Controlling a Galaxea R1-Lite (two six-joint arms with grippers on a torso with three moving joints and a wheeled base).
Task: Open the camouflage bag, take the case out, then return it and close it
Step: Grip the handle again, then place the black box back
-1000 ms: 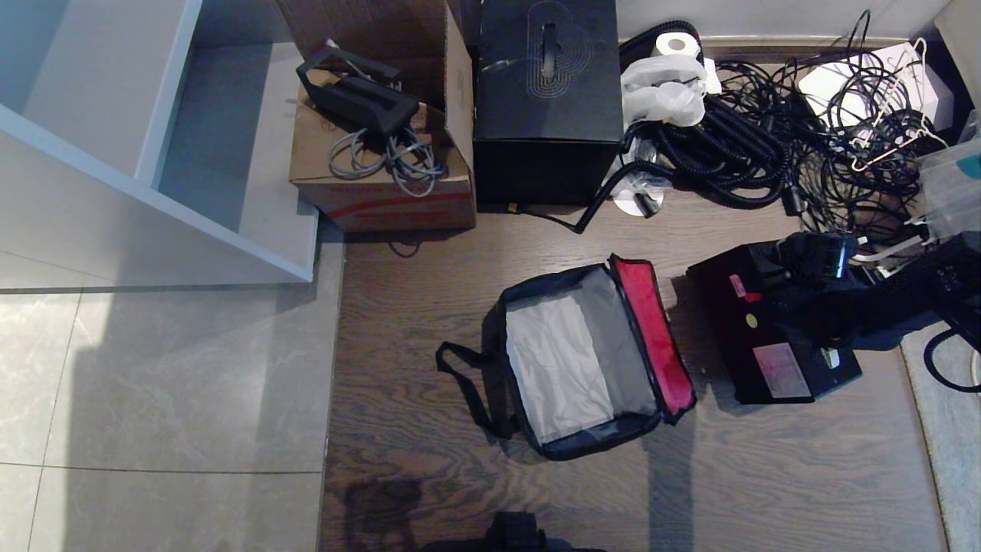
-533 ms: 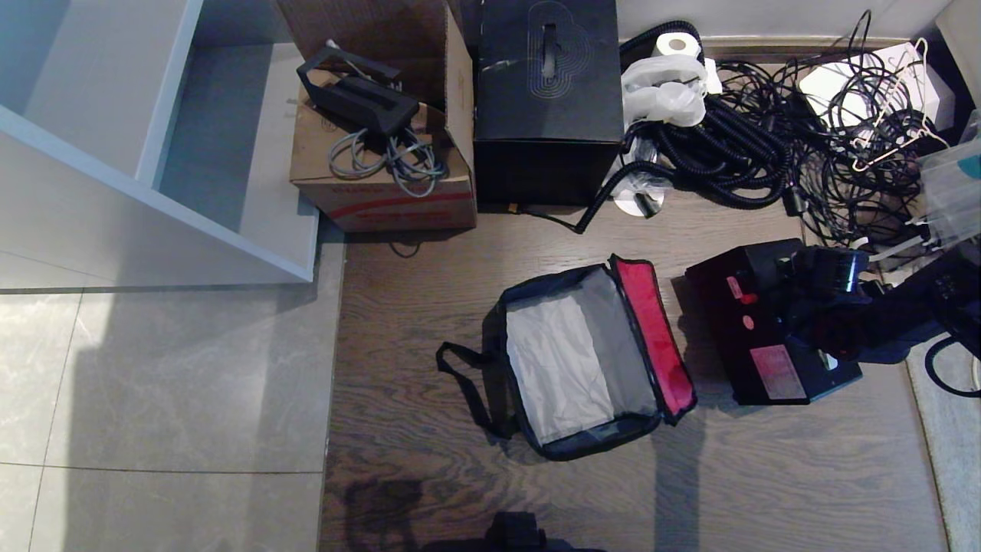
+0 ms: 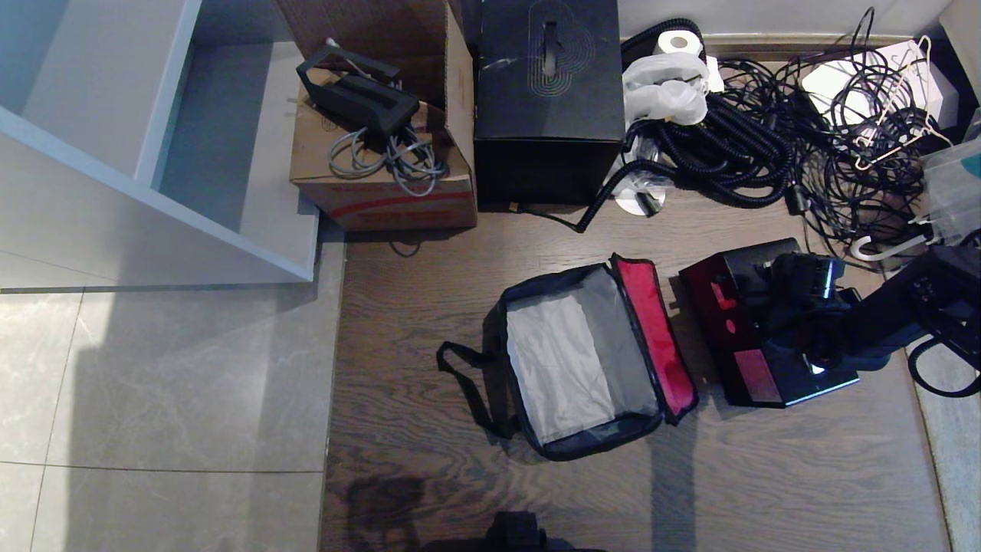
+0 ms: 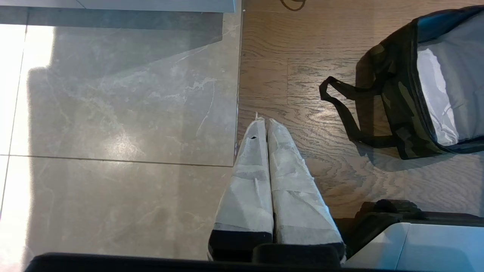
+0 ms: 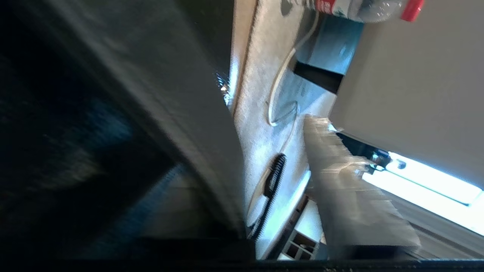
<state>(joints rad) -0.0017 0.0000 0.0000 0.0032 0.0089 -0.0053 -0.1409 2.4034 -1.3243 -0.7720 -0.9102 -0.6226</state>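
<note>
The camouflage bag (image 3: 590,443) lies open on the wood floor, its red-edged lid (image 3: 653,337) folded to the right and its grey lining bare. Its camouflage side and black strap also show in the left wrist view (image 4: 401,113). Just right of the bag, the black case (image 3: 728,322) is tipped up on one edge. My right gripper (image 3: 805,307) reaches in from the right and is shut on the handle on top of the case. One taped finger (image 5: 340,181) shows beside the dark case (image 5: 94,132). My left gripper (image 4: 266,124) hangs shut over the floor, left of the bag.
A cardboard box (image 3: 383,184) and a taller black box (image 3: 548,100) stand behind the bag. A heap of black cables and hoses (image 3: 766,146) fills the far right. A white shelf unit (image 3: 230,222) is at the left, a pale rug (image 3: 950,452) at the right edge.
The right gripper has closed on the case's handle. The case has tipped up on one edge and shifted a little left toward the bag. The bag and left arm are unmoved.
</note>
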